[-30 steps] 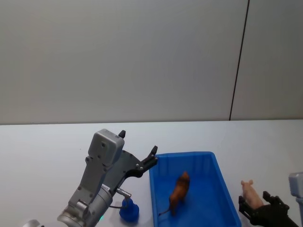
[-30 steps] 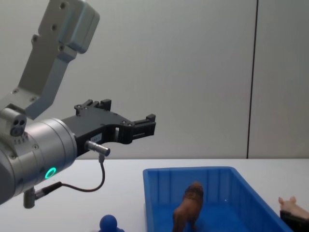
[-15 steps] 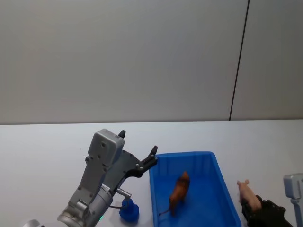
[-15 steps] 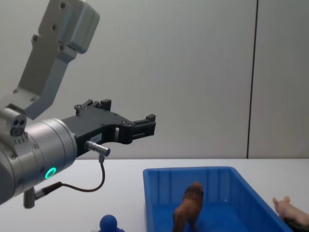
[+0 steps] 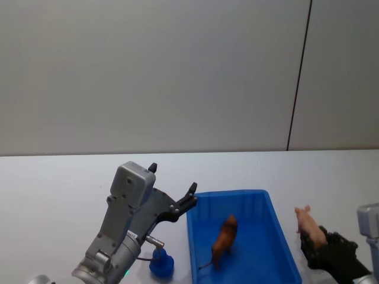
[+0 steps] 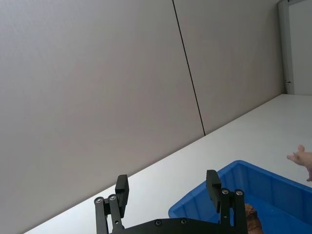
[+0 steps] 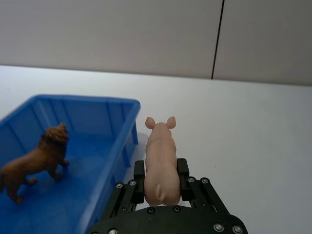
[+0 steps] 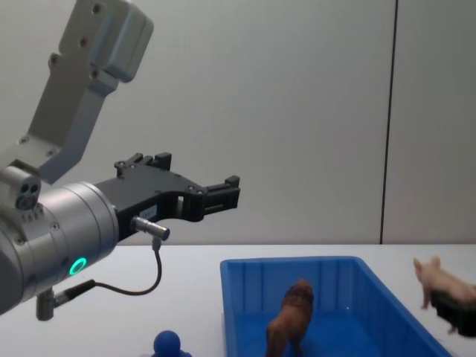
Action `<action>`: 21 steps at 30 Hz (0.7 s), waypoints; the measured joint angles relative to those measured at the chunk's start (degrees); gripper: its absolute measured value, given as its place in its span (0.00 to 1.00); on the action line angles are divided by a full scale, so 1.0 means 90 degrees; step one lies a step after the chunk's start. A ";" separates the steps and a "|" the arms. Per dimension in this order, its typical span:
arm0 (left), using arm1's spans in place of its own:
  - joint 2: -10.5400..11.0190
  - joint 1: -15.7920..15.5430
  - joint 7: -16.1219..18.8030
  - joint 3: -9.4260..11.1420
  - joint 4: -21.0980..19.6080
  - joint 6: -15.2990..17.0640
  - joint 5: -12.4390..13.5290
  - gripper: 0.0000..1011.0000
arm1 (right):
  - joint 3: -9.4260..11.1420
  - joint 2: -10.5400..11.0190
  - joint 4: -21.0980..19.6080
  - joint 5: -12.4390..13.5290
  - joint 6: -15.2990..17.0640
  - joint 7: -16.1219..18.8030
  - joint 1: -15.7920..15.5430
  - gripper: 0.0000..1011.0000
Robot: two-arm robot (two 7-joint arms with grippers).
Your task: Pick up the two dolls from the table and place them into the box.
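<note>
Clamping the pink doll (image 7: pixel 160 156) by its rump, the right gripper (image 7: pixel 161 168) holds it aloft just beside the right wall of the box (image 5: pixel 231 193). The brown doll (image 5: pixel 225 239) stands inside the box. The left gripper (image 6: pixel 167 185) hangs above the table left of the box, fingers apart.

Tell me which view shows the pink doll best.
Right wrist view: the pink doll shows whole, seen from behind, clamped in the right gripper beside the box. Head view shows it small and partly hidden; chest view side-on at the edge; left wrist just a sliver.
</note>
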 joint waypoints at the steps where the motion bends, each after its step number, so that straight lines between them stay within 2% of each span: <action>1: 0.0000 0.0000 0.0000 0.0000 0.0000 0.0000 0.0000 0.99 | 0.0000 0.0001 -0.0035 -0.0004 -0.0014 0.0008 -0.0002 0.37; 10: 0.0000 0.0000 0.0000 0.0000 0.0000 0.0000 0.0000 0.99 | -0.0057 -0.0077 -0.0331 -0.0037 -0.0214 0.0376 0.0119 0.37; 21: 0.0000 0.0000 0.0000 0.0000 0.0000 0.0000 0.0000 0.99 | -0.0203 -0.0294 -0.0194 -0.0079 -0.0233 0.0801 0.0386 0.37</action>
